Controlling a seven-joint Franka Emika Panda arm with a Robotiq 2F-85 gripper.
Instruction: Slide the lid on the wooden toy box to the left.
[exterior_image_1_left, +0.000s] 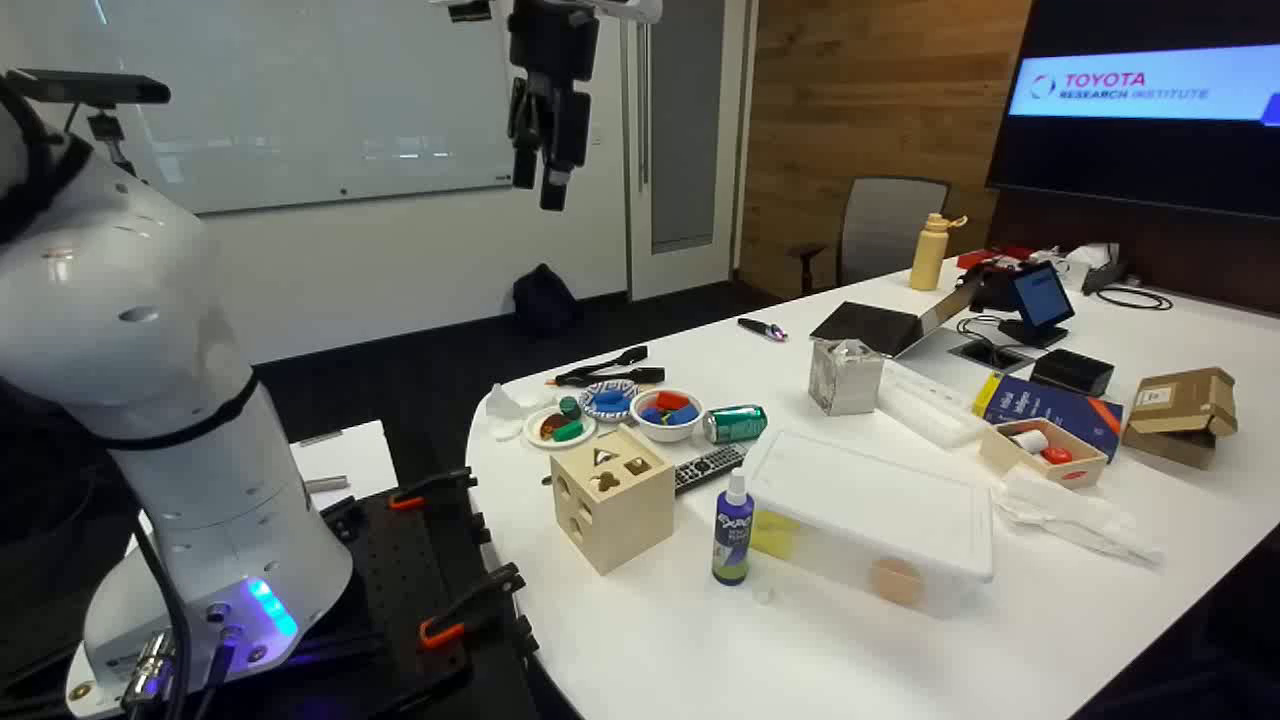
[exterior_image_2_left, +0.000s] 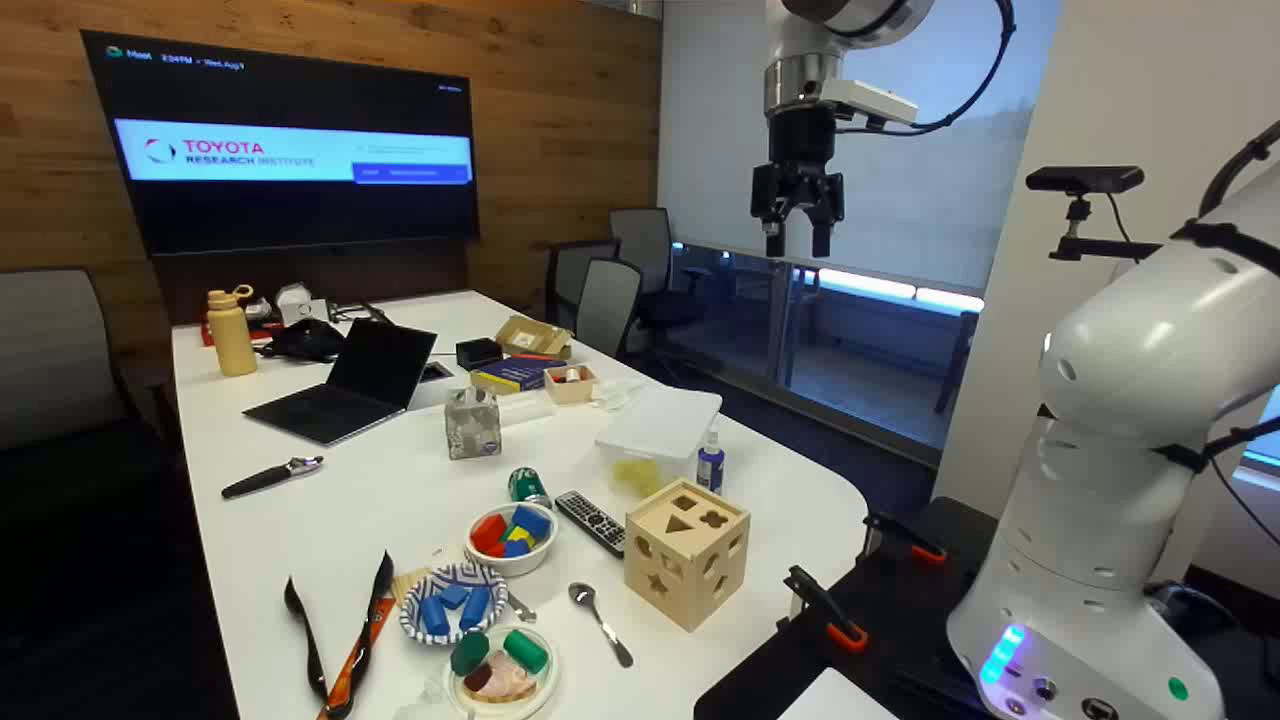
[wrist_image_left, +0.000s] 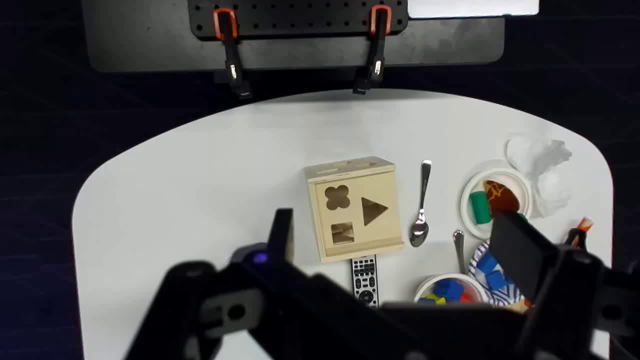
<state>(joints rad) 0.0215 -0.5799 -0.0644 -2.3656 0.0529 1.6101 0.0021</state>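
A brown wall of wood boards (exterior_image_2_left: 560, 110) holds a big, flat, black screen (exterior_image_2_left: 290, 145). A shiny whiteboard (exterior_image_1_left: 310, 95) hangs on a white wall (exterior_image_1_left: 420, 270) beside a tall door with gray glass (exterior_image_1_left: 688, 125). The floor (exterior_image_1_left: 430, 392) is dark. Chairs with gray backs (exterior_image_2_left: 610, 300) stand on both sides of a long white bench (exterior_image_1_left: 690, 640). Bright light (exterior_image_2_left: 868, 285) shows under a wide, pale blue shade (exterior_image_2_left: 710, 140).

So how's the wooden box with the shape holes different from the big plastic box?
The wooden shape-sorter box is like a cube, but the plastic storage box is longer and flatter. The wooden box's lid has clover, triangle and square cut-outs; the plastic box's white lid shows no holes. The wooden box's walls are pale wood with holes, while the plastic box's walls let something yellow show through. Both stand on the table with lids on.
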